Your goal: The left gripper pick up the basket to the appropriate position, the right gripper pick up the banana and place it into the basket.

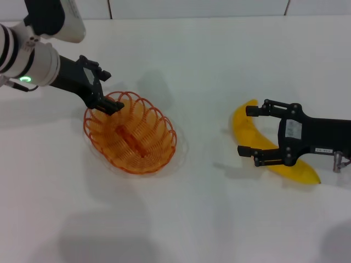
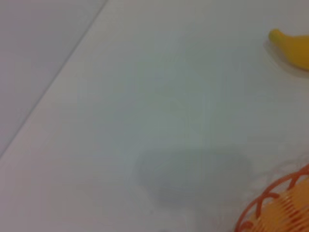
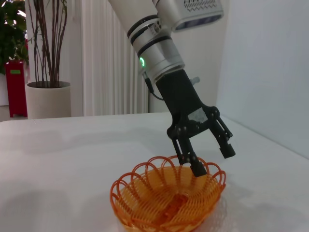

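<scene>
The orange wire basket [image 1: 131, 137] rests on the white table, left of centre. My left gripper [image 1: 112, 90] is at its far-left rim, open. In the right wrist view the left gripper [image 3: 212, 159] has one finger inside the basket [image 3: 169, 198] rim and the other outside. The yellow banana [image 1: 258, 139] lies on the table to the right. My right gripper [image 1: 247, 131] is open, above the banana's far half. The left wrist view shows only the banana's tip [image 2: 292, 46] and a piece of the basket's rim [image 2: 275, 203].
The white table [image 1: 192, 219] spreads wide around both things. A wall seam runs along the table's far edge [image 1: 197, 16]. Beyond the table, the right wrist view shows a potted plant [image 3: 47, 96] and a red stand [image 3: 15, 87].
</scene>
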`<state>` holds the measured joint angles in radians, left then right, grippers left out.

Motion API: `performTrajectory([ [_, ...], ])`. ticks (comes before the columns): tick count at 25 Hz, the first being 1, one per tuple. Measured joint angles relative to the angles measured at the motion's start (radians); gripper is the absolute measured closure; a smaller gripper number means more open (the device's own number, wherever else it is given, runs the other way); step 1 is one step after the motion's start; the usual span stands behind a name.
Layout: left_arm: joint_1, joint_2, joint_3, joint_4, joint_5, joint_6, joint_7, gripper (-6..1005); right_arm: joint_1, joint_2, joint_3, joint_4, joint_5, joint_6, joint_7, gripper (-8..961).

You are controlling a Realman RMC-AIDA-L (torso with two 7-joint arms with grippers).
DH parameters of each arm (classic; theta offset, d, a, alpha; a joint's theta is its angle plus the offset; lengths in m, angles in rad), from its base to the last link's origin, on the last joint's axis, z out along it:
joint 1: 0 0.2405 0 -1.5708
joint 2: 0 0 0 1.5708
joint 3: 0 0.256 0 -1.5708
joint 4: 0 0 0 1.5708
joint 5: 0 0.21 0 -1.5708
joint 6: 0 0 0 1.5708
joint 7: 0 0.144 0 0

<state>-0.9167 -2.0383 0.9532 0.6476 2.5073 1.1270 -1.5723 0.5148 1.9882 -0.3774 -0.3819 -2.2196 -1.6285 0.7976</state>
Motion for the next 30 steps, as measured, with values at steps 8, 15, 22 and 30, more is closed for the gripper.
performTrajectory([
  [8, -0.008, -0.002, 0.001, -0.013, 0.012, -0.008, -0.008, 189, 0.002, 0.0, 0.002, 0.0, 0.0, 0.001, 0.0, 67],
  [15, -0.019, -0.005, 0.022, -0.05, 0.013, -0.068, -0.027, 280, 0.006, 0.0, 0.001, 0.0, 0.0, 0.001, 0.009, 67],
  [22, -0.028, -0.005, 0.047, -0.076, 0.011, -0.086, -0.037, 433, 0.012, 0.0, 0.0, 0.0, 0.0, 0.003, 0.011, 68],
  [30, -0.029, -0.005, 0.048, -0.076, 0.012, -0.087, -0.047, 765, 0.011, 0.0, 0.003, 0.0, 0.0, 0.003, 0.012, 68],
])
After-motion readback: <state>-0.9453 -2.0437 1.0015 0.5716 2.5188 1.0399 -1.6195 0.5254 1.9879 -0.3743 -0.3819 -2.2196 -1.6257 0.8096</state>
